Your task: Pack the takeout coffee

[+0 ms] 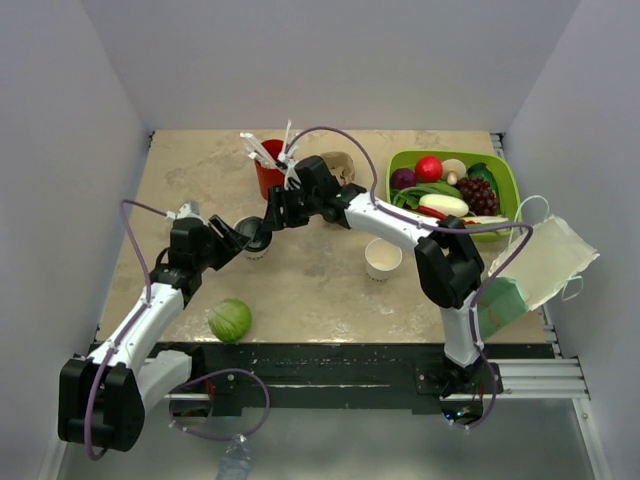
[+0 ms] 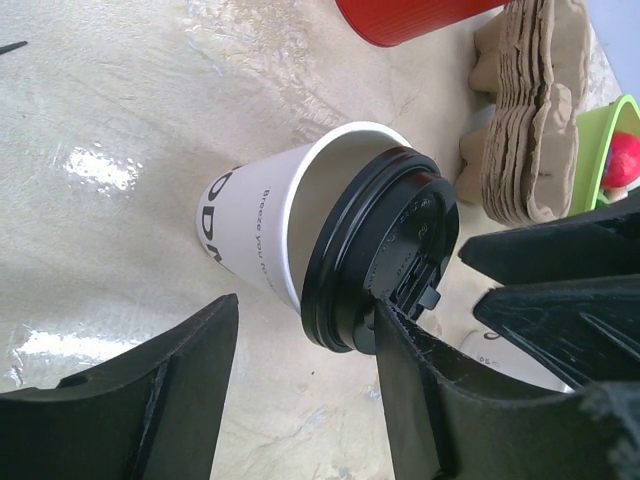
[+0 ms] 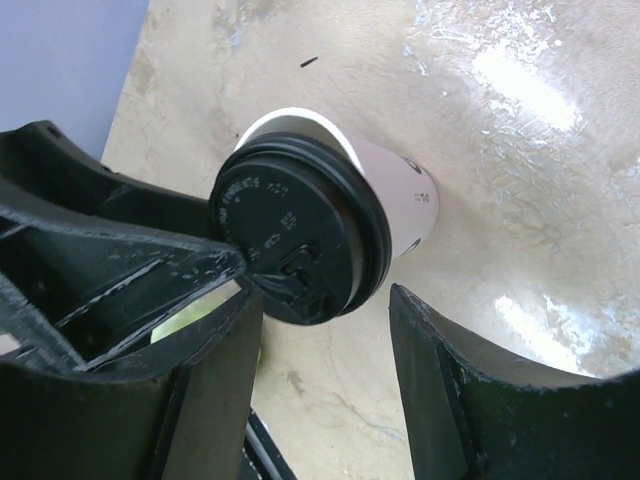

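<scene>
**Top view:** takeout coffee stands on the desk at 9 o'clock of centre. The left gripper comes in from its 8 o'clock and the right gripper from its 1 o'clock.
Count:
- 1 lidded coffee
- 1 lidless white cup at its 3 o'clock
- 1 red cup with straws at 12
- 1 carrier stack
- 1 green basket of produce
- 1 cabbage
- 1 bag off the desk's 3 o'clock edge

**Left wrist:** left gripper is spread wide and grips nothing. One finger is at the edge of the black lid, the other is well off the cup wall. The lid looks askew, with a crescent of white rim bare on one side. The carrier stack and the red cup lie beyond.

**Right wrist:** right gripper is also wide open and empty, straddling the lid without clamping it.

**Handling (my read):**
- The paper wall is thin and will crush under a hard squeeze.
- The plastic lid is slick and probably not seated, so don't lift by it.
- Grip the wall just under the rolled rim, where it is stiffest, with light force.
- I can't tell the fill level. Assume liquid and keep the cup upright.
</scene>
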